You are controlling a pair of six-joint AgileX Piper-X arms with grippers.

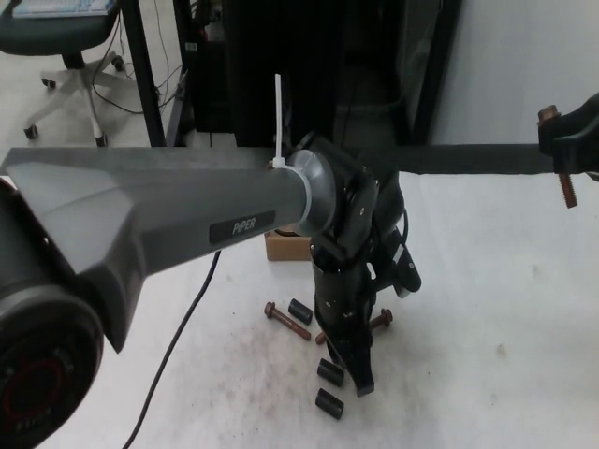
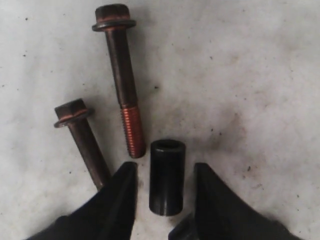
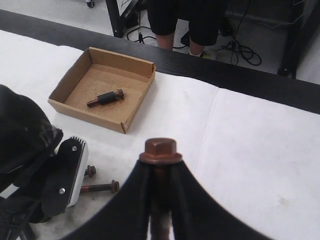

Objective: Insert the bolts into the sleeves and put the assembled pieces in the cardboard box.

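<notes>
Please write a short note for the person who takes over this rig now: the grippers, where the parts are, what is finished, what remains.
Left gripper: open, low over the bench, a finger on each side of a black sleeve, not closed on it.
Right gripper: shut on a bolt, held in the air.
Cardboard box: one assembled piece inside; that one is done.
Loose on the bench: two bolts beside that sleeve, more sleeves nearby.
Left: probably grip the sleeve, join it with the held bolt, box it, then repeat.
</notes>
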